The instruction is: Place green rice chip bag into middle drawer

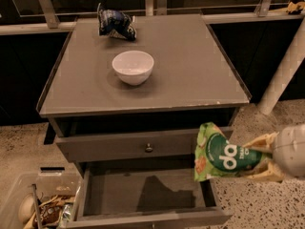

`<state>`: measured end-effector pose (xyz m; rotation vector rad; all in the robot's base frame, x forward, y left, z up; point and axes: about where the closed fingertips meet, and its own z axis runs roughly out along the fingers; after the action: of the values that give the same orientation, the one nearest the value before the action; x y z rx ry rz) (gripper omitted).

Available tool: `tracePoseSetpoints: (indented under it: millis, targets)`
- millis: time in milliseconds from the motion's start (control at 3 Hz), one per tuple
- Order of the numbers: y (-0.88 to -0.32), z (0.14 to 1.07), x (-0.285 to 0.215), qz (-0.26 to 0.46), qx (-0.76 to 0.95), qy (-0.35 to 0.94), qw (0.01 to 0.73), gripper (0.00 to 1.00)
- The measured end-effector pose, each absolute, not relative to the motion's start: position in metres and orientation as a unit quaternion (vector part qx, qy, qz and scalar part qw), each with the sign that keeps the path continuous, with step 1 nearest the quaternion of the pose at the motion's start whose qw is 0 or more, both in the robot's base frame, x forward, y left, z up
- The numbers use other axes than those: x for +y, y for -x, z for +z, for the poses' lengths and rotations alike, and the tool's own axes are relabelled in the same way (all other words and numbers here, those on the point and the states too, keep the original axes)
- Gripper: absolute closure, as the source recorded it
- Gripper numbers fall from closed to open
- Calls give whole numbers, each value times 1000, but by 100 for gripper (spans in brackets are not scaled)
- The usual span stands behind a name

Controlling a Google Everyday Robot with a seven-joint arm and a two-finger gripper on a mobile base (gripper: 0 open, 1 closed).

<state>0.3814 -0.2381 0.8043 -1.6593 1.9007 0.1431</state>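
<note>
The green rice chip bag point(220, 154) hangs in the air at the right of the cabinet, level with the knobbed drawer front and just above the right wall of the open drawer. My gripper point(259, 160) comes in from the right edge and is shut on the bag's right end, with a tan finger above and one below. The middle drawer point(109, 194) is pulled out below, a grey box with a flat bare bottom and low side walls. The bag's shadow lies on the drawer floor.
A white bowl point(133, 67) and a dark blue and white snack bag point(116, 24) sit on the grey cabinet top point(190, 66). The drawer front with a round knob point(149, 148) is shut. A clear bin of items point(33, 204) stands at the lower left. A white pole point(283, 75) stands at the right.
</note>
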Motion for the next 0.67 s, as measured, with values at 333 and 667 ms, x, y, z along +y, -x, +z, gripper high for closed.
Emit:
tracePoseSetpoints:
  millis: [333,667]
  targets:
    - [-367,772,-230,65,722,628,284,100]
    - [-366,772,-230,67,722,628,283,100]
